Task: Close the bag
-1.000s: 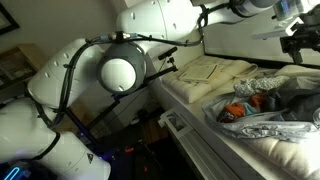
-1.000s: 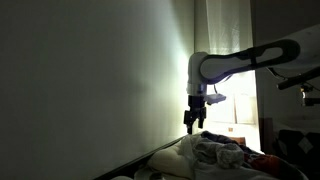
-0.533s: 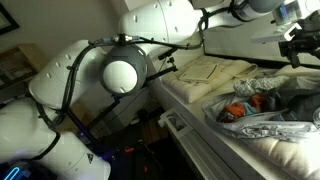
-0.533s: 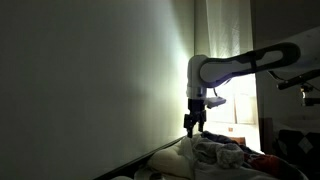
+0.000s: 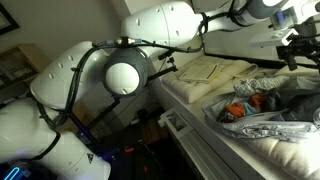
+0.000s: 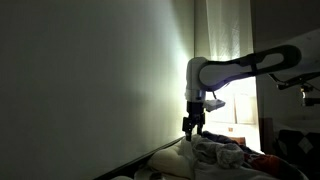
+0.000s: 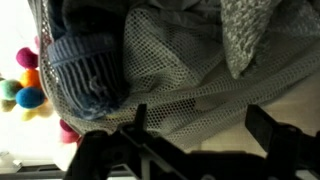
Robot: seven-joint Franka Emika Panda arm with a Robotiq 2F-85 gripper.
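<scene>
Hand [image 6: 193,124] hangs just above the crinkled translucent grey-silver mesh bag [image 5: 262,122], fingers apart, gripping nothing (orange items show through); folded cream cloth [image 5: 213,70] lies farther left.

Exterior view 2 looks low across the bag [image 5: 262,108]; wrist view sits close above it

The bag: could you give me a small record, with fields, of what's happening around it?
bag: crinkled grey-silver mesh, lying open, orange and red items showing
gripper: open, empty, above the bag, not touching it
folded cream cloth: beside the bag
blue knitted item: in wrist view, next to netted fabric
task status: bag not yet closed
</scene>
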